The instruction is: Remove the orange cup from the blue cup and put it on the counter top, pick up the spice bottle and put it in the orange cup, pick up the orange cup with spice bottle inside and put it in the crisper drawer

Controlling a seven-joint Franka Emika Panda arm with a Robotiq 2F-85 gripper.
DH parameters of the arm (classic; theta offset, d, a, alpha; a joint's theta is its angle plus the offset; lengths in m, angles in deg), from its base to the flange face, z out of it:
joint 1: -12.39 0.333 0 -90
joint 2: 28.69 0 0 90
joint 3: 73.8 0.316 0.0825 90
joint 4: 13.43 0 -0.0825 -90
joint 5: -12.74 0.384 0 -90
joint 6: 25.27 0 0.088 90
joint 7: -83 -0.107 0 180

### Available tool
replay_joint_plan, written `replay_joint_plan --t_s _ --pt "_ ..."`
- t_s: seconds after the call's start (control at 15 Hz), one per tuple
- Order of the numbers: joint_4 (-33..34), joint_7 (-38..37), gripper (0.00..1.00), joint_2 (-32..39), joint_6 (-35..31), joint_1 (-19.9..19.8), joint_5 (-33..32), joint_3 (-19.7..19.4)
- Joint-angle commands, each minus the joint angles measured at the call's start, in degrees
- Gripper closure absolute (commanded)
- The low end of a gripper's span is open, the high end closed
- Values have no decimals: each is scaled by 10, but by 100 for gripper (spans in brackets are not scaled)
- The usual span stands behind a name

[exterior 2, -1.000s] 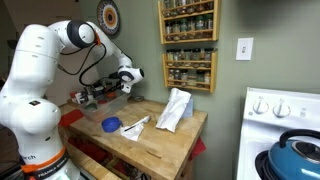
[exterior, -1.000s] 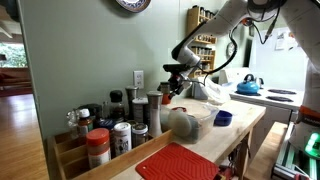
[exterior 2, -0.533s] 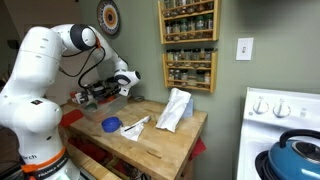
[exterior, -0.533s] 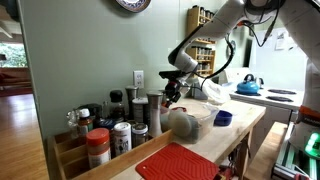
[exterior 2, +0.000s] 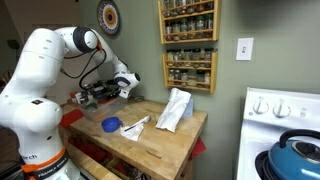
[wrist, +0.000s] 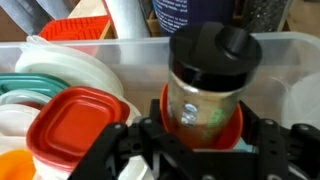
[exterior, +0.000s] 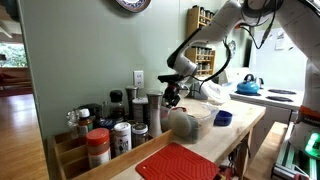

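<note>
Gripping in the hand (wrist: 198, 138) the orange cup (wrist: 232, 128), with the spice bottle (wrist: 205, 85) upright inside, down in the clear tub (wrist: 290, 50).

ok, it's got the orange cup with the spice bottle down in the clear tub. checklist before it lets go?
1. Grip: gripper fingers flank the small red-orange plastic cup on both sides: ok.
2. Load: black-capped spice bottle stands upright inside the cup: ok.
3. Position: cup is down in the clear plastic tub, inside its far wall: ok.
4. Landing spot: red square lid and stacked teal lids lie just beside it; the floor under the cup is hidden: cannot tell.
5. Height above the tub floor: cannot tell.
6. Small blue plastic cup sits on the counter, away from the tub: ok.
</note>
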Motion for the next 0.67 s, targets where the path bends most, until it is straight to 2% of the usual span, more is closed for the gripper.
replay_joint_plan --t_s 0.0,0.2,0.6 --pt "10 -18 7 7 -1 -3 -8 3" --pt "2 -10 0 -11 -2 -5 -16 -1" --pt "-20 -5 0 -55 -6 -12 -39 -7"
